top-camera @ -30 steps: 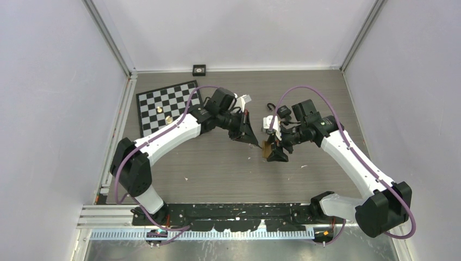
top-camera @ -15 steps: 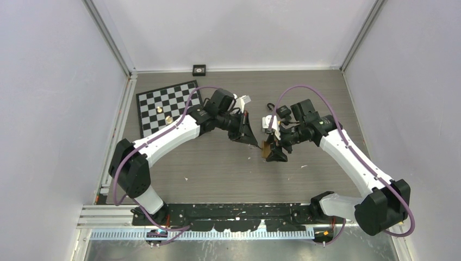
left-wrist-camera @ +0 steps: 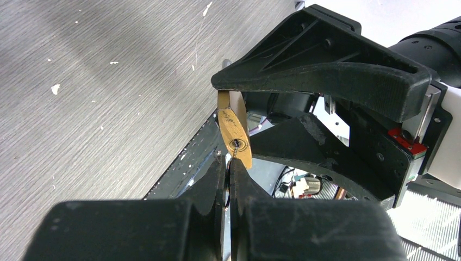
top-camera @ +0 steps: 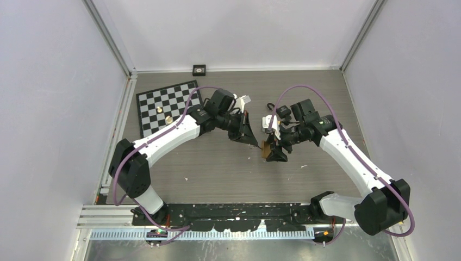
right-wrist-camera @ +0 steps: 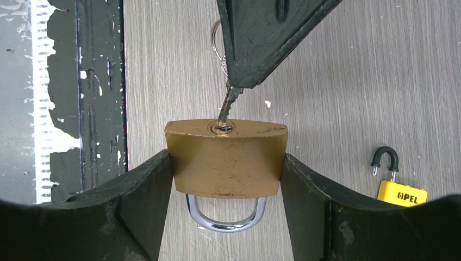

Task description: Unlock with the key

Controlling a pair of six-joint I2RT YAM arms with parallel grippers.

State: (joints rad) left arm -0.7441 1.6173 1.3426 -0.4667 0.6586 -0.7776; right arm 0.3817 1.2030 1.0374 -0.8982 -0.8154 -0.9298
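The right fingers (right-wrist-camera: 142,202) stand wide, clamped on both sides of a brass padlock (right-wrist-camera: 225,157) held above the surface (right-wrist-camera: 337,81), its steel shackle (right-wrist-camera: 225,220) pointing back between them toward the wrist and its keyhole face turned outward. The left fingers (left-wrist-camera: 204,187) are pressed together on the head of the key (right-wrist-camera: 229,106), whose slightly tilted blade meets the keyhole just beyond their tips. A small yellow padlock (right-wrist-camera: 401,191) lies on the surface beside the right fingers, well apart from the brass one
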